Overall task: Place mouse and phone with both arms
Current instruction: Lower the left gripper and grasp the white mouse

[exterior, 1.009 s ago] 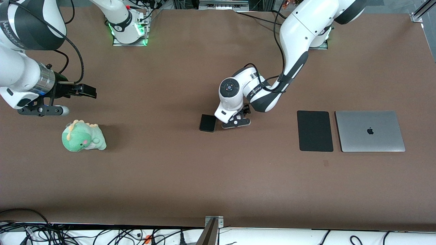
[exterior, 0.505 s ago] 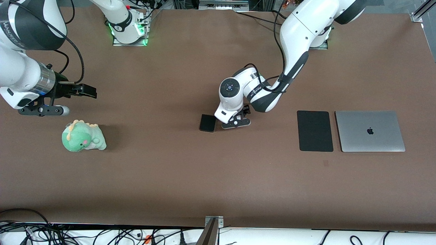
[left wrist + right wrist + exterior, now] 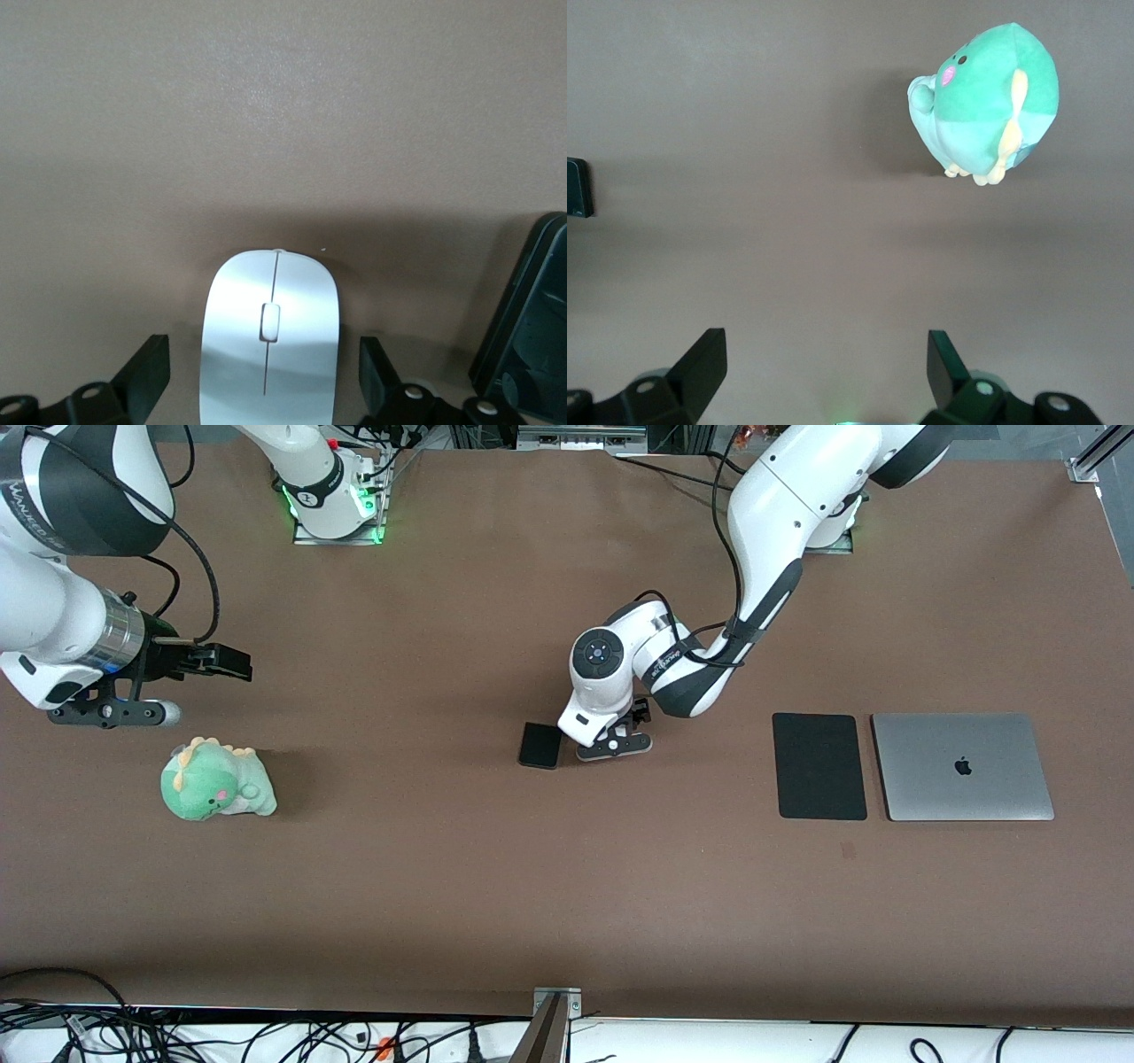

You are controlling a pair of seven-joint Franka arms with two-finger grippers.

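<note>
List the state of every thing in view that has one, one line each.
left gripper: down at the table, fingers apart on either side of the mouse
mouse: flat on the table, not lifted
phone: flat on the table beside the left gripper, untouched
right gripper: open, empty, waiting
laptop: lid shut
plush dinosaur: untouched

Your front camera loses the mouse (image 3: 270, 341) under the left arm's wrist — the left wrist view crops the phone (image 3: 530, 328).
</note>
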